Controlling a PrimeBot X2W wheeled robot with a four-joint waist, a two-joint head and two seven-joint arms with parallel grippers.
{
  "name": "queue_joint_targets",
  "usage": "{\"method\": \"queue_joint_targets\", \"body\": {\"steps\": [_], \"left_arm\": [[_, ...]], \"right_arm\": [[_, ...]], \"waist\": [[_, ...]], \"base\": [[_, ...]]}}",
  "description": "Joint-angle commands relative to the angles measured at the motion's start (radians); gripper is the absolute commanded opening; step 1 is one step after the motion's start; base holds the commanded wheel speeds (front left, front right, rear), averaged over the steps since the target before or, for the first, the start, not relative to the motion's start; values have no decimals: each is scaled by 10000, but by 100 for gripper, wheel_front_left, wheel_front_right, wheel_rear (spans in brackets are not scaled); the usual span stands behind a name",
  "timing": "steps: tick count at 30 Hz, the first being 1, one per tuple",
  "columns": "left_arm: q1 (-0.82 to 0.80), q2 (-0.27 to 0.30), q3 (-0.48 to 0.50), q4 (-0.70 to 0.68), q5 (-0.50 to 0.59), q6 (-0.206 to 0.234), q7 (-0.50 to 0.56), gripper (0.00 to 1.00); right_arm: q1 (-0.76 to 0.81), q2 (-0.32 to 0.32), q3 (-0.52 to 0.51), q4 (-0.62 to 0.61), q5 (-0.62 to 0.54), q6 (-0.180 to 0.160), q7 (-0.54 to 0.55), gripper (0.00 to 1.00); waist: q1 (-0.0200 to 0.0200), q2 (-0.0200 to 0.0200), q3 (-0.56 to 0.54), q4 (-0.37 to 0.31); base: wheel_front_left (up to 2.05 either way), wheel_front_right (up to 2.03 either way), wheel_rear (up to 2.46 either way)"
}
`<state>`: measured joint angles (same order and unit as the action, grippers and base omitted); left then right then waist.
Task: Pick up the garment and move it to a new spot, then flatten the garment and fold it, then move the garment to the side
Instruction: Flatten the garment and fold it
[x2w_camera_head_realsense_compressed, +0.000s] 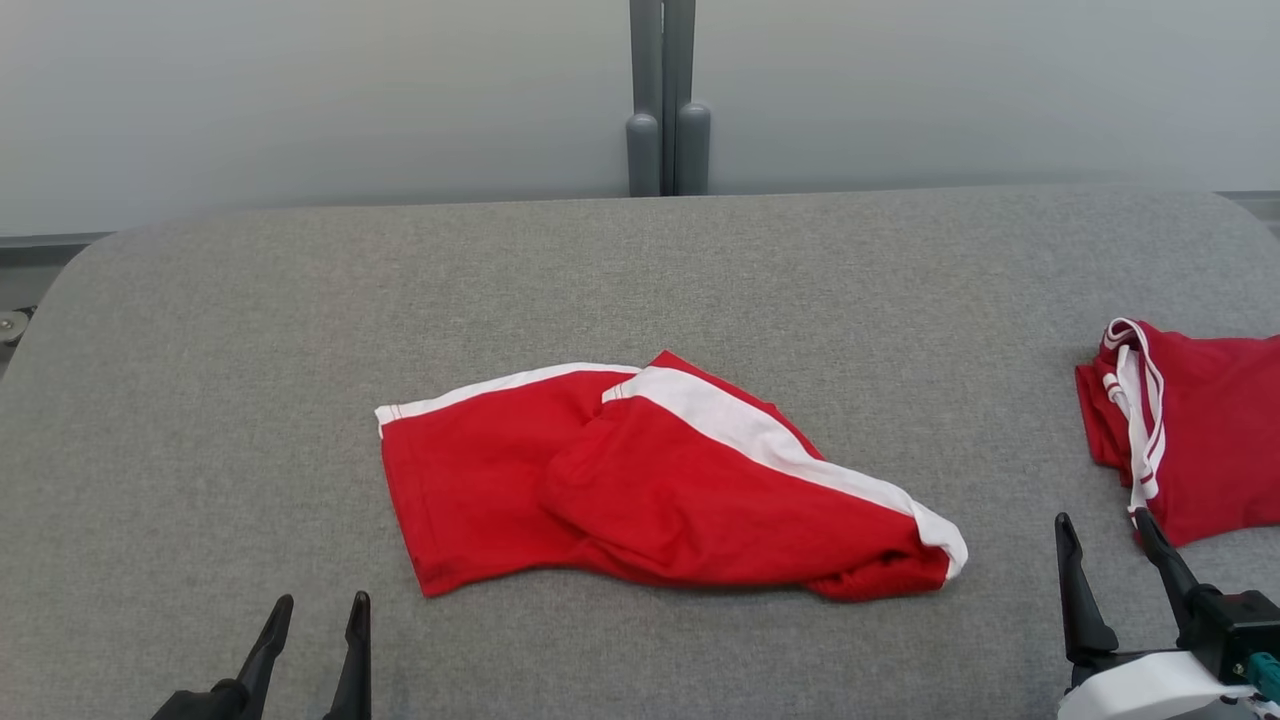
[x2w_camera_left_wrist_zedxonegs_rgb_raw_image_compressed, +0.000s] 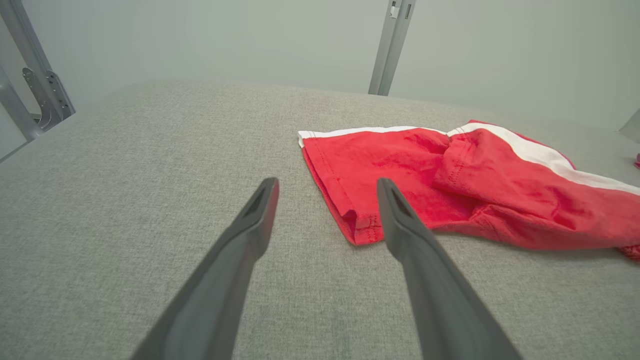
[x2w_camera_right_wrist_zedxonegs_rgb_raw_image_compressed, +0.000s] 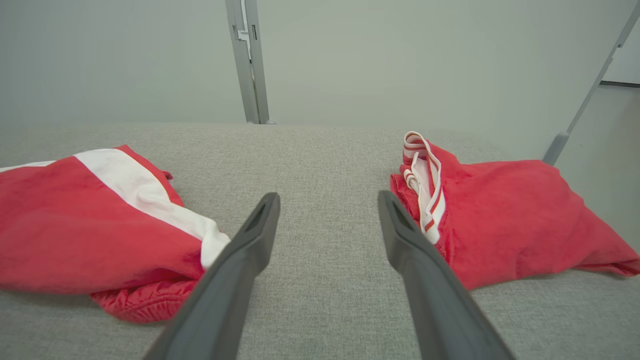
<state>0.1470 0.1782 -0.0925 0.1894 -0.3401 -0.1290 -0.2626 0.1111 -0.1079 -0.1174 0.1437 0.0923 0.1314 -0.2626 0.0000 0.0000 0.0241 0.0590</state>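
A red garment (x2w_camera_head_realsense_compressed: 650, 480) with a white side stripe lies crumpled in the middle of the grey padded table (x2w_camera_head_realsense_compressed: 640, 280). It also appears in the left wrist view, red garment (x2w_camera_left_wrist_zedxonegs_rgb_raw_image_compressed: 450, 185), and in the right wrist view, red garment (x2w_camera_right_wrist_zedxonegs_rgb_raw_image_compressed: 95, 225). My left gripper (x2w_camera_head_realsense_compressed: 318, 605) stands open near the table's front left, short of the garment's lower left corner, nothing between its fingers. My right gripper (x2w_camera_head_realsense_compressed: 1105, 528) is open at the front right, between the two red pieces, touching neither.
A second red garment (x2w_camera_head_realsense_compressed: 1190, 430) with a red-and-white striped drawstring lies at the table's right edge, second red garment (x2w_camera_right_wrist_zedxonegs_rgb_raw_image_compressed: 500, 215). A grey upright post (x2w_camera_head_realsense_compressed: 665, 100) stands behind the table's far edge. Bare grey surface lies left and behind the central garment.
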Motion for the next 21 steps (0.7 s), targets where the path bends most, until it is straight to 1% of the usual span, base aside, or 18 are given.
{"method": "queue_joint_targets", "body": {"steps": [1, 4, 6, 8, 10, 15, 17, 21], "left_arm": [[-14, 69, 5, 6, 1, -28, -24, 100], [-194, 117, -101, 15, -81, -30, -24, 100], [-538, 187, -339, -10, -102, -30, -24, 100], [-1005, 281, -757, 170, -122, -31, -18, 100], [-1764, 408, -1329, 356, -232, -31, 228, 100], [-3927, 632, -2788, 809, -810, -30, 1623, 100], [-4808, 538, -3193, 1037, -1335, -30, 2384, 100], [-6361, 266, -3630, 1683, -2495, -31, 3931, 100]], "right_arm": [[-60, -2, -3, 40, -37, -15, -27, 100], [-104, -4, 5, 77, 1, -15, -27, 100], [-203, -41, -13, 64, 13, -15, -27, 100], [-276, -106, 11, 26, 1, -15, -27, 100], [-410, -164, 37, -3, 3, -15, -27, 100], [-787, -289, 229, -22, 57, -15, -27, 100], [-979, -341, 308, -63, 92, -15, -27, 100], [-1400, -387, 462, -131, 147, -15, -27, 100]], "waist": [[0, 0, -5, -6], [0, 0, 47, -15], [0, 0, 179, 11], [0, 0, 345, 55], [0, 0, 536, 88], [0, 0, 1007, -38], [0, 0, 1274, -155], [0, 0, 1908, -497]], "base": [[0, 0, 0], [0, 0, 0], [0, 0, 0], [0, 0, 0], [0, 0, 0], [0, 0, 0], [0, 0, 0], [0, 0, 0]]}}
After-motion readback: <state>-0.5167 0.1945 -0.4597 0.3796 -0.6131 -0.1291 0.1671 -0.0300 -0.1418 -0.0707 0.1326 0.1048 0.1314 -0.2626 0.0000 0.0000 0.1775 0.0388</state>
